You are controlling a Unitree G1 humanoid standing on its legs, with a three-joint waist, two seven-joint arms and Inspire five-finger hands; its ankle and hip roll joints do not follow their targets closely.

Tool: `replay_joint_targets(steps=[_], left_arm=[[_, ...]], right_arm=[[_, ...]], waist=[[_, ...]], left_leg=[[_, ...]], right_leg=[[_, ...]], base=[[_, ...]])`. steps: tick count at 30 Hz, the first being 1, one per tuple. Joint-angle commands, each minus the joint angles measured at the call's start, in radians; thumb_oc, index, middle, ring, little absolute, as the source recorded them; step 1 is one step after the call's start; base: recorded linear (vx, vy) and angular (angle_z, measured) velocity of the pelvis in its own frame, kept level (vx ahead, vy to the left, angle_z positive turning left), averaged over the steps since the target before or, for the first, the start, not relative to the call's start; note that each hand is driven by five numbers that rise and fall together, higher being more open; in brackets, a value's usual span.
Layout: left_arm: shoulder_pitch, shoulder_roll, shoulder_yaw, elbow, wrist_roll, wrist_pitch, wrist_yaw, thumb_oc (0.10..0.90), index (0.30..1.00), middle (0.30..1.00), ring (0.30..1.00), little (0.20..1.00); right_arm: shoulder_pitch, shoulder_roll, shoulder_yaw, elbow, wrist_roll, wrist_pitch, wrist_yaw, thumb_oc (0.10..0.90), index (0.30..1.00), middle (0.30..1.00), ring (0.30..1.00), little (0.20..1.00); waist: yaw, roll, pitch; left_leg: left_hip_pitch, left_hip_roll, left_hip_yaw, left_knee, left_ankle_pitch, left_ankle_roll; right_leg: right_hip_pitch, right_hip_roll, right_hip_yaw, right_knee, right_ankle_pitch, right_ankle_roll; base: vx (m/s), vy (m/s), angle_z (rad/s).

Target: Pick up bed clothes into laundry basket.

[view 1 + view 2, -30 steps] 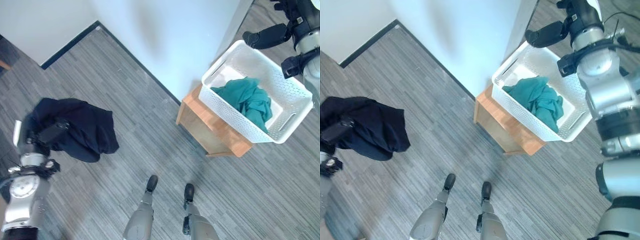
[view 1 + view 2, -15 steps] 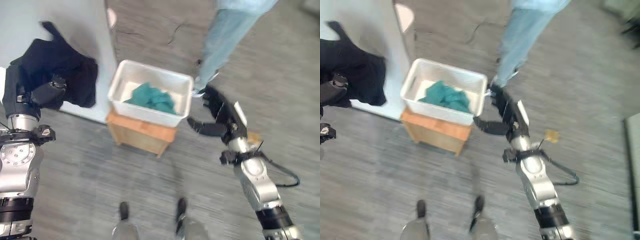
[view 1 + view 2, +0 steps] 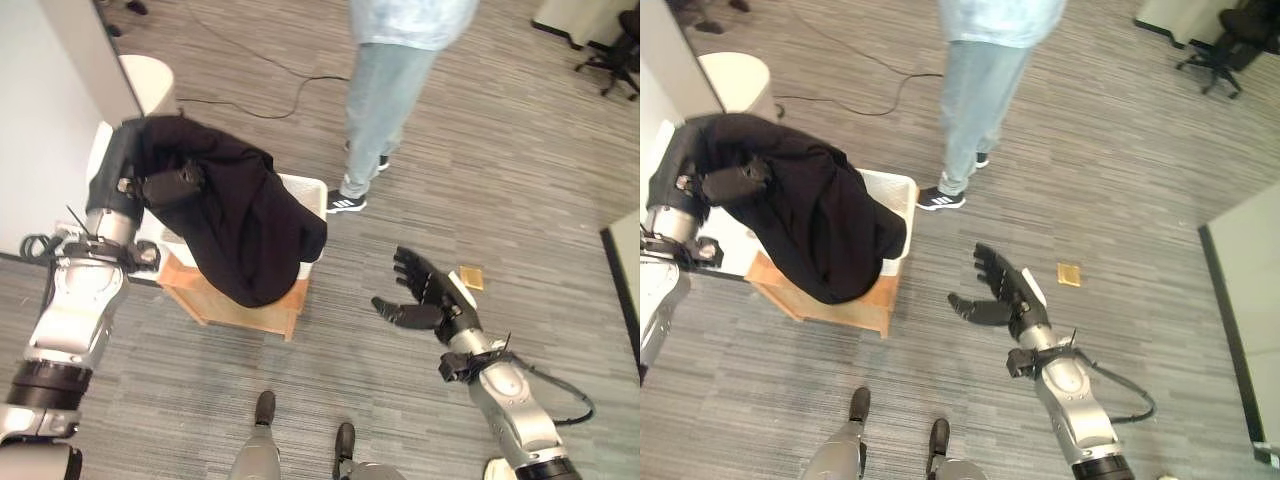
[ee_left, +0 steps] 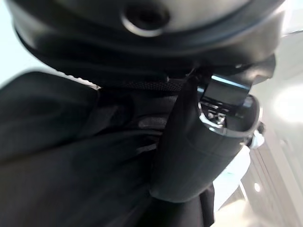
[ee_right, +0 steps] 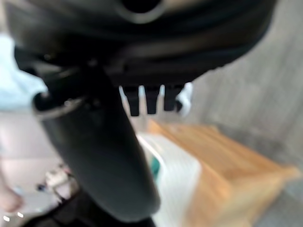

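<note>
Holding — left hand (image 3: 172,184) is curled round a fold of the black garment (image 3: 245,225), carrying it over the laundry basket (image 3: 312,190).
Key relation: garment hangs straight below and to the right of the left hand, directly above the basket and draped over most of it — whether cloth rests inside or just hangs over the rim, cannot tell.
Long axis: garment runs from the hand at far left down toward the near right, its lowest fold hanging past the basket's near wall in front of the wooden stand (image 3: 250,312).
Nearer hand: the left, by far; it has the cloth. Right hand (image 3: 422,296) is well apart to the right, over bare floor (image 3: 530,170).
Right hand state: fingers spread and relaxed, palm facing left, nothing in it.
Left wrist view: thumb (image 4: 199,151) pressed into dark cloth, grip looks firm.
Garment: soft, matte, heavy-looking fabric, deep folds, no fixed shape — will slump when let go.
Basket: white rigid plastic, rectangular, rounded corner showing at right; a bit of teal cloth (image 5: 155,166) shows inside in the right wrist view.
Stand: light wood, boxy, under the basket.
Bystander: person (image 3: 385,95) in light jeans standing just beyond the basket, far side.
Risk (judgement): trailing fold may end up outside the rim on release.
</note>
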Motion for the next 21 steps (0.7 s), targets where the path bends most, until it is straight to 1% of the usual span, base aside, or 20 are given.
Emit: replay_joint_targets(steps=[1,2,5,6,7,8,9,10,13,14,15,16,18,21], left_arm=[[-0.256,0.122,-0.063,0.014,0.011,-0.103,0.001,0.400,0.300,0.300,0.300,0.300],[-0.294,0.141,-0.096,0.025,0.004,-0.104,-0.006,0.400,0.300,0.300,0.300,0.300],[-0.356,0.143,-0.159,0.053,-0.035,-0.102,-0.018,0.400,0.300,0.300,0.300,0.300],[-0.357,0.143,-0.160,0.053,-0.035,-0.102,-0.018,0.400,0.300,0.300,0.300,0.300],[-0.368,0.142,-0.186,0.051,-0.026,-0.095,-0.030,0.400,0.300,0.300,0.300,0.300],[-0.390,0.148,-0.214,0.057,-0.015,-0.091,-0.035,0.400,0.300,0.300,0.300,0.300],[-0.430,0.147,-0.270,0.081,-0.003,-0.084,-0.048,0.400,0.300,0.300,0.300,0.300],[-0.437,0.146,-0.277,0.084,-0.004,-0.085,-0.048,0.400,0.300,0.300,0.300,0.300],[-0.508,0.117,-0.343,0.150,0.006,-0.079,-0.044,0.400,0.300,0.300,0.300,0.300],[-0.567,0.105,-0.393,0.205,0.037,-0.074,-0.027,0.400,0.300,0.300,0.300,0.300],[-0.575,0.084,-0.394,0.250,0.011,-0.069,-0.020,0.400,0.300,0.300,0.300,0.300],[-0.596,0.075,-0.411,0.296,0.016,-0.062,-0.022,0.400,0.300,0.300,0.300,0.300],[-0.651,0.078,-0.459,0.343,0.053,-0.060,-0.023,0.400,0.300,0.300,0.300,0.300],[-0.669,0.082,-0.469,0.407,0.047,-0.052,-0.032,0.400,0.300,0.300,0.300,0.300]], right_arm=[[-0.007,-0.008,0.025,-0.071,0.035,-0.068,0.065,0.800,0.900,0.900,0.900,0.900],[-0.009,-0.001,0.036,-0.067,0.031,-0.068,0.069,0.800,0.900,0.900,0.900,0.900],[0.005,0.002,0.059,-0.059,0.005,-0.063,0.081,0.800,0.900,0.900,0.900,0.900],[0.005,0.003,0.059,-0.059,0.005,-0.063,0.081,0.800,0.900,0.900,0.900,0.900],[0.003,-0.002,0.067,-0.054,-0.008,-0.061,0.080,0.800,0.900,0.900,0.900,0.900],[0.006,-0.005,0.072,-0.055,-0.015,-0.057,0.087,0.800,0.900,0.900,0.900,0.900],[0.006,-0.012,0.083,-0.054,-0.025,-0.054,0.096,0.800,0.900,0.900,0.900,0.900],[0.006,-0.010,0.082,-0.054,-0.025,-0.054,0.096,0.800,0.900,0.900,0.900,0.900],[0.008,-0.021,0.095,-0.060,-0.028,-0.057,0.107,0.800,0.900,0.900,0.900,0.900],[0.007,-0.027,0.100,-0.060,-0.029,-0.062,0.103,0.800,0.900,0.900,0.900,0.900],[0.012,-0.026,0.102,-0.060,-0.028,-0.063,0.097,0.800,0.900,0.900,0.900,0.900],[0.014,-0.027,0.106,-0.059,-0.026,-0.064,0.096,0.800,0.900,0.900,0.900,0.900],[0.024,-0.033,0.110,-0.056,-0.029,-0.064,0.100,0.800,0.900,0.900,0.900,0.900],[0.044,-0.044,0.115,-0.050,-0.038,-0.060,0.113,0.800,0.900,0.900,0.900,0.900]], waist=[[0.010,0.027,-0.152],[0.015,0.023,-0.155],[0.017,0.016,-0.164],[0.018,0.015,-0.164],[0.015,0.015,-0.163],[0.017,0.009,-0.164],[0.012,0.005,-0.163],[0.014,0.003,-0.163],[0.005,-0.005,-0.162],[-0.005,-0.010,-0.162],[-0.013,-0.014,-0.160],[-0.021,-0.017,-0.158],[-0.032,-0.026,-0.159],[-0.045,-0.043,-0.158]], left_leg=[[0.072,0.007,0.000,-0.052,-0.082,-0.011],[0.077,0.004,0.005,-0.057,-0.085,-0.007],[0.087,-0.006,0.016,-0.064,-0.096,0.003],[0.087,-0.006,0.016,-0.064,-0.096,0.003],[0.087,-0.010,0.019,-0.064,-0.099,0.006],[0.087,-0.012,0.028,-0.064,-0.103,0.010],[0.085,-0.016,0.031,-0.064,-0.106,0.012],[0.084,-0.016,0.031,-0.064,-0.106,0.012],[0.079,-0.017,0.034,-0.064,-0.108,0.014],[0.072,-0.016,0.035,-0.064,-0.108,0.013],[0.068,-0.015,0.038,-0.064,-0.108,0.012],[0.065,-0.012,0.039,-0.064,-0.108,0.012],[0.059,-0.008,0.044,-0.064,-0.109,0.011],[0.051,-0.003,0.053,-0.064,-0.112,0.009]], right_leg=[[-0.006,-0.014,0.018,0.034,-0.065,0.071],[-0.008,-0.017,0.024,0.035,-0.063,0.075],[-0.013,-0.028,0.034,0.033,-0.052,0.089],[-0.014,-0.028,0.034,0.033,-0.052,0.089],[-0.019,-0.032,0.039,0.033,-0.046,0.095],[-0.026,-0.035,0.045,0.034,-0.039,0.100],[-0.035,-0.040,0.050,0.035,-0.029,0.106],[-0.036,-0.040,0.050,0.034,-0.029,0.107],[-0.045,-0.039,0.053,0.030,-0.020,0.111],[-0.050,-0.037,0.052,0.025,-0.018,0.112],[-0.053,-0.035,0.052,0.024,-0.015,0.113],[-0.058,-0.034,0.052,0.023,-0.012,0.114],[-0.065,-0.030,0.054,0.018,-0.004,0.115],[-0.077,-0.026,0.061,0.010,0.007,0.119]], base=[[0.06,0.155,0.18],[0.05,0.161,0.07],[0.04,0.121,-0.03],[0.00,0.097,-0.14],[-0.01,0.108,-0.21],[-0.02,0.170,-0.29],[-0.02,0.111,-0.22],[-0.02,0.097,-0.22],[-0.01,0.053,-0.18],[-0.02,0.053,-0.08],[-0.03,0.043,-0.04],[0.00,0.000,0.00],[-0.01,0.008,-0.02],[0.00,0.023,-0.17]])
